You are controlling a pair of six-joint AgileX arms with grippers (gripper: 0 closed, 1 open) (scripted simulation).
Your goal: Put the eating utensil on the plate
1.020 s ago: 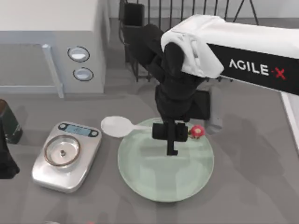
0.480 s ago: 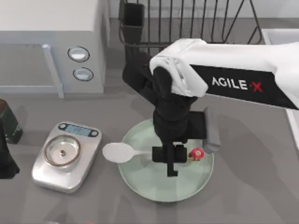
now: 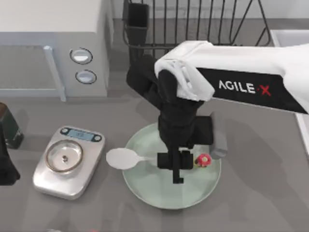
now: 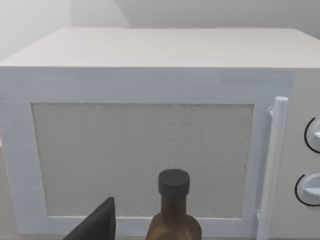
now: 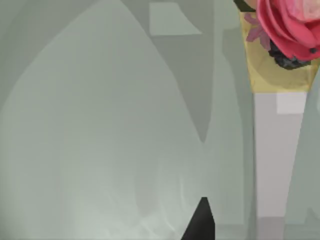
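White arm [image 3: 241, 63], black AGILE·X band, seemingly black fingers [image 3: 177, 166]

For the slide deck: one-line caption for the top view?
Right gripper open around the spoon on the mint plate, bowl overhanging toward the scale.

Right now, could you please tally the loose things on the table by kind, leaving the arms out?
Spoon: 1
Plate: 1
Kitchen scale: 1
Bottle: 1
Microwave: 1
Dish rack: 1
Total: 6
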